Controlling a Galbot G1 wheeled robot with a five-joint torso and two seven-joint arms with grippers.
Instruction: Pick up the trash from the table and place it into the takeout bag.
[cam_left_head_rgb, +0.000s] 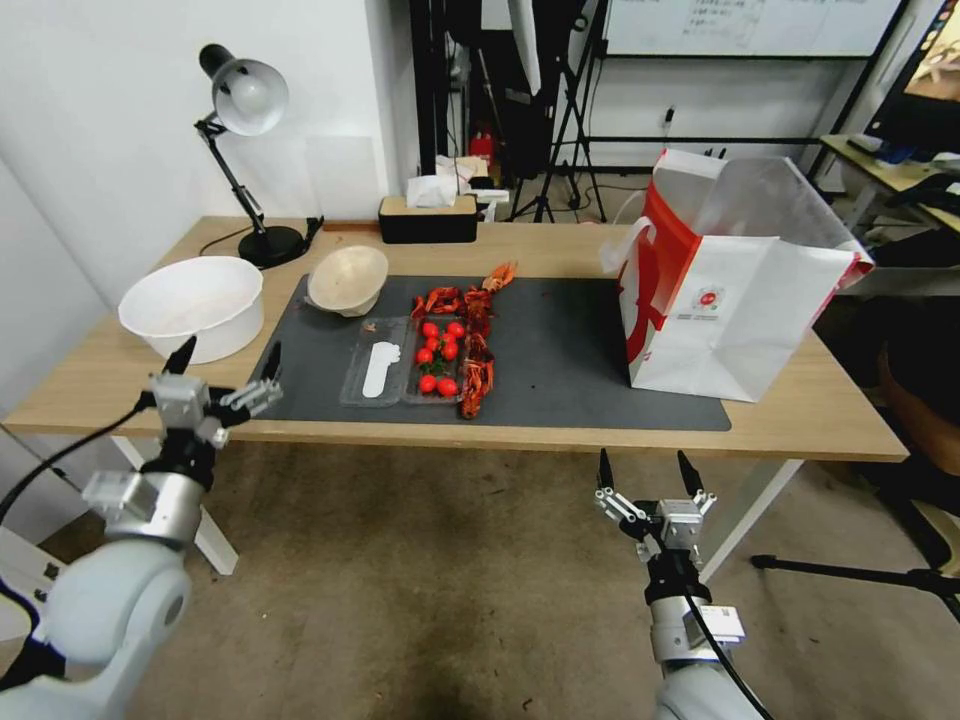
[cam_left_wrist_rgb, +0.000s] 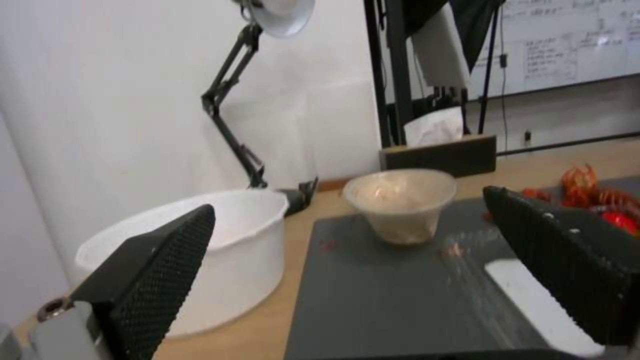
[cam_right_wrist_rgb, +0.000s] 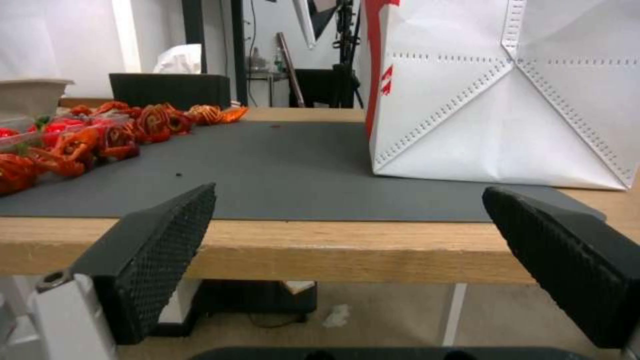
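Pre-grasp: no trash lifted yet.
Left gripper (cam_left_head_rgb: 226, 372) hovers at the light-wood counter (cam_left_head_rgb: 560, 250) edge, right gripper (cam_left_head_rgb: 648, 474) below it; both fingers wide open, empty. Beige paper bowl (cam_left_head_rgb: 347, 280) sits tilted on the dark grey mat (cam_left_head_rgb: 570, 350), well apart from the white-and-red takeout bag (cam_left_head_rgb: 725, 290); next likely a left reach.

White wall (cam_left_head_rgb: 100, 120), desk lamp (cam_left_head_rgb: 245, 95), tan floor (cam_left_head_rgb: 400, 580).

From the right wrist view, the top of the takeout bag (cam_right_wrist_rgb: 500, 100) is cut off by the picture's edge, so its opening and handles cannot be seen there. In the left wrist view the red pieces (cam_left_wrist_rgb: 593, 192) at the edge are crayfish and cherry tomatoes. The inside of the white bowl (cam_left_head_rgb: 195, 300) is too pale to judge.
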